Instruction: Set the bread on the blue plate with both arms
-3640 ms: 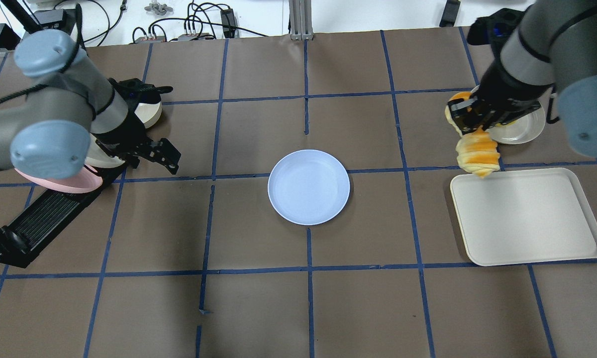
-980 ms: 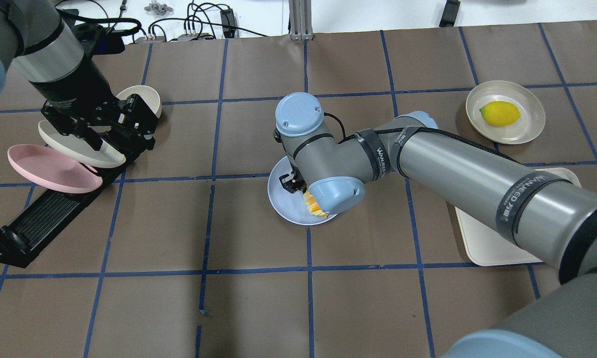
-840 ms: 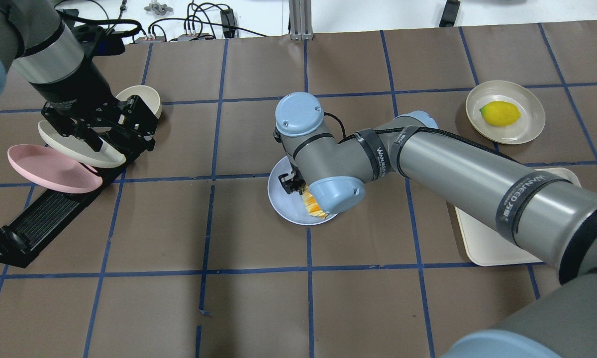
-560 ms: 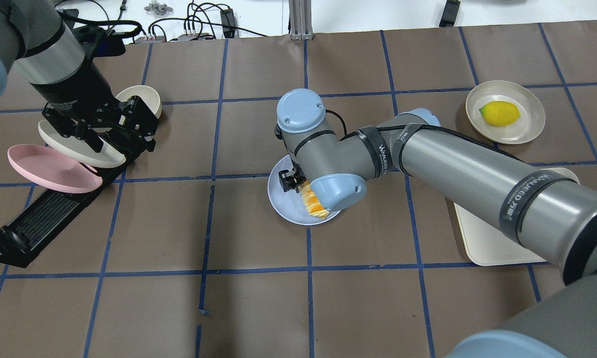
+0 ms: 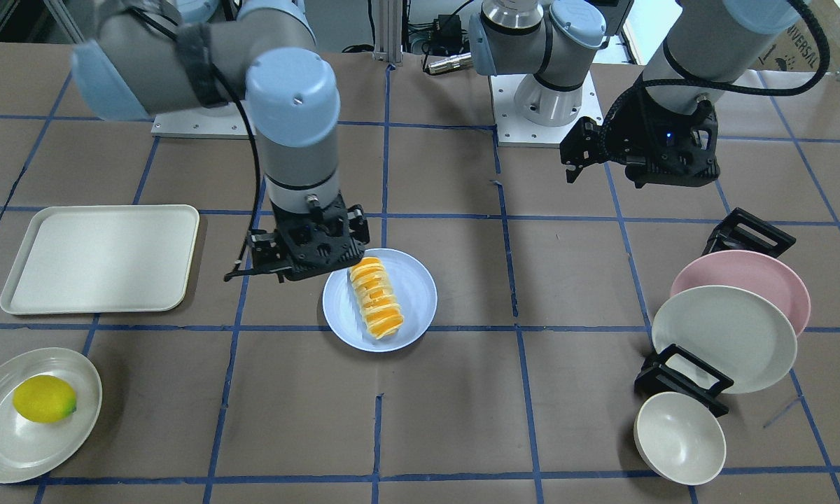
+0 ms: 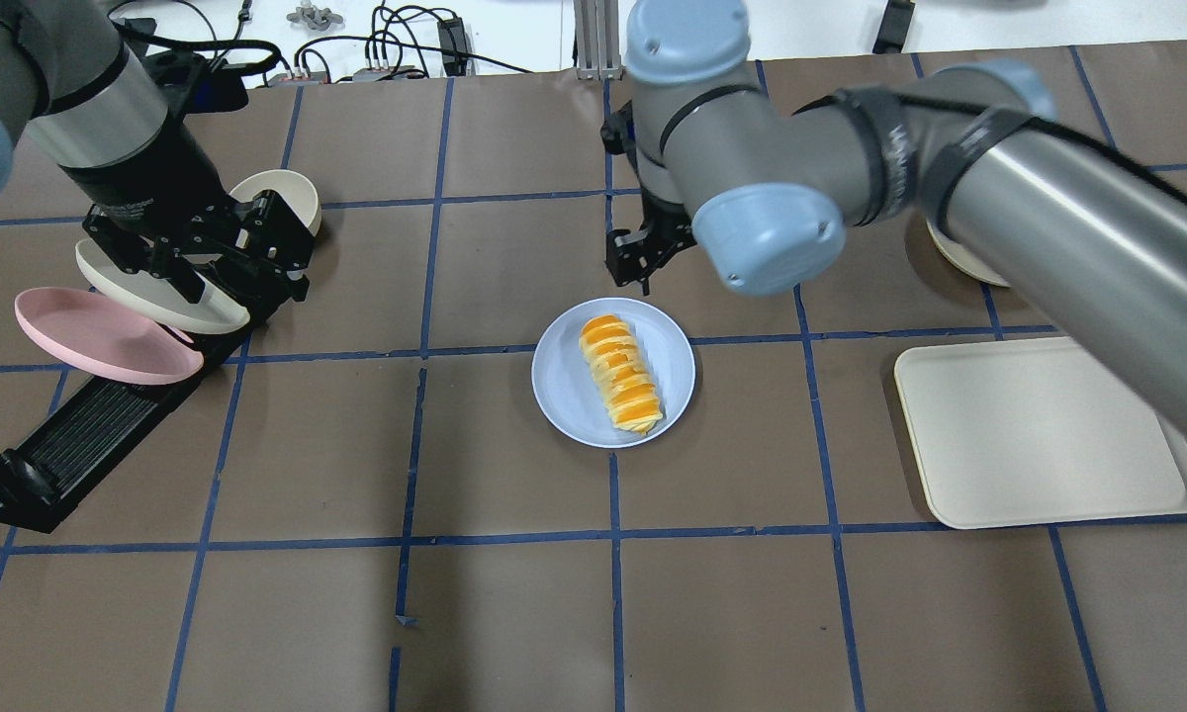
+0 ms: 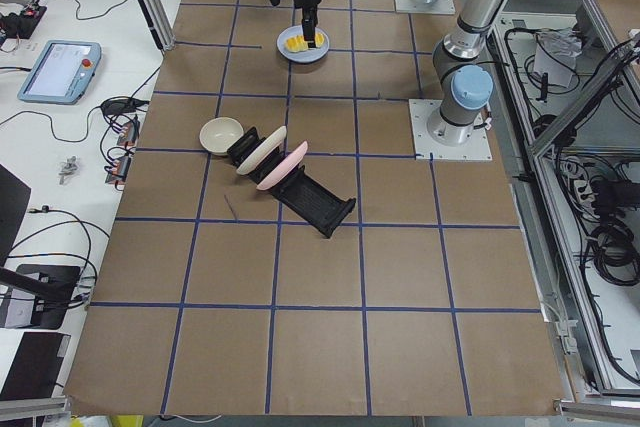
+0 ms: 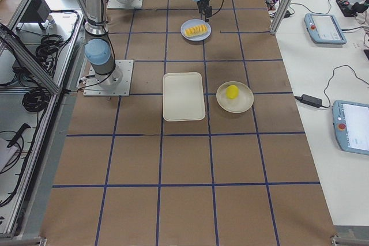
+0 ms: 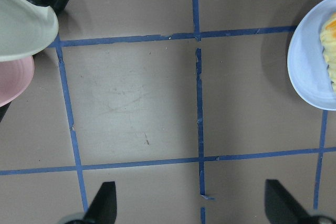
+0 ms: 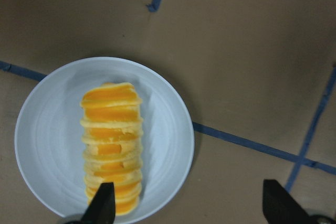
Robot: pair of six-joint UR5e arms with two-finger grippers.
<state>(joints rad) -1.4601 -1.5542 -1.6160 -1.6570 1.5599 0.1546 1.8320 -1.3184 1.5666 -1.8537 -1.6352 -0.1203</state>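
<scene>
The bread (image 6: 620, 374), a ridged orange-and-cream roll, lies lengthwise on the blue plate (image 6: 559, 386) at the table's middle. It also shows in the front view (image 5: 376, 297) on the plate (image 5: 420, 287), and in the right wrist view (image 10: 112, 145). My right gripper (image 6: 633, 269) is open and empty. It hangs above the table just beyond the plate's far edge, clear of the bread. My left gripper (image 6: 220, 259) is open and empty over the dish rack at the far left. Its wrist view shows the plate's edge (image 9: 307, 66).
A black rack (image 6: 89, 435) holds a pink plate (image 6: 99, 336) and a cream plate (image 6: 173, 307), with a cream bowl (image 6: 282, 193) behind them. A cream tray (image 6: 1044, 430) lies at the right. A lemon (image 5: 42, 397) sits on a cream plate (image 5: 0, 448).
My right gripper has let go of the bread, risen and drawn back beyond the plate. The bread now lies on the blue plate. The left arm has held still for the last second.
</scene>
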